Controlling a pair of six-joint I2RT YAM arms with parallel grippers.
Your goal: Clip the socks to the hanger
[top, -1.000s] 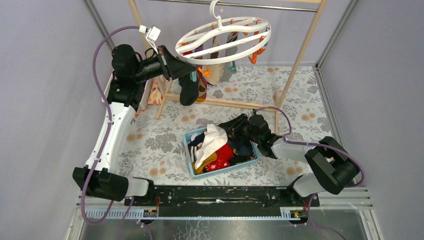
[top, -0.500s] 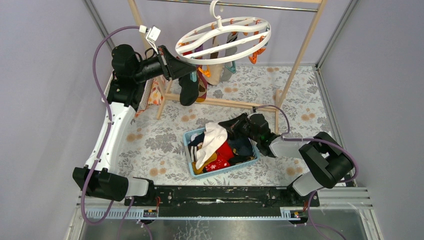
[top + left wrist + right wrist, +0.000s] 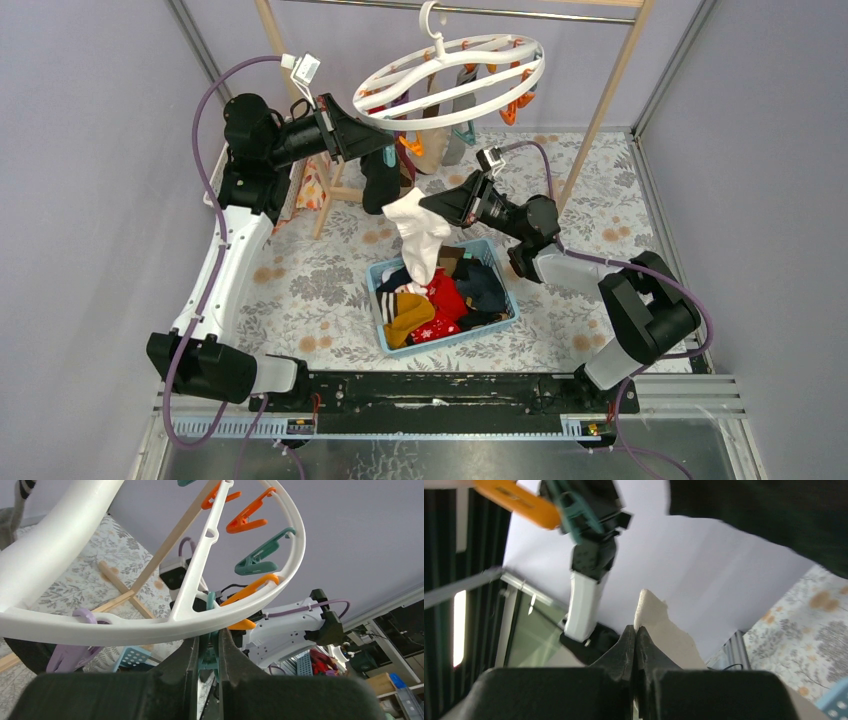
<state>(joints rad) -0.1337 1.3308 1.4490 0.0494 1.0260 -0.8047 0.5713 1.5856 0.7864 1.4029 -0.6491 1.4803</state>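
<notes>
Nearest me, the blue basket [image 3: 379, 305] sits on the flowered table [image 3: 300, 290], with loose socks [image 3: 440, 305] heaped in it: red, mustard and dark ones. They overlap too much for me to count them.

Just above the basket's far edge, my right gripper [image 3: 428, 206] is clenched on a white sock [image 3: 415, 235]. The sock hangs from the fingers with its lower end reaching down to the pile. From above, the fingertips show in front of the fabric. The right wrist camera shows both fingers [image 3: 626, 645] pressed together on a pale edge of cloth, and the rest of the sock is cut off by the frame.

Farther back and to the left, my left gripper [image 3: 385, 143] is just below the rim of the hanger [image 3: 150, 622], and the top view shows its tip. The left wrist camera shows the fingers squeezing a teal clip [image 3: 207, 652] that hangs from the white ring. The clip's mouth is below the fingers, and I cannot tell whether it gapes.

The hanger hangs by its hook from the wooden rail frame [image 3: 600, 120]. Several hung socks [image 3: 380, 180] dangle from it, partly hidden by the ring and the left arm.
</notes>
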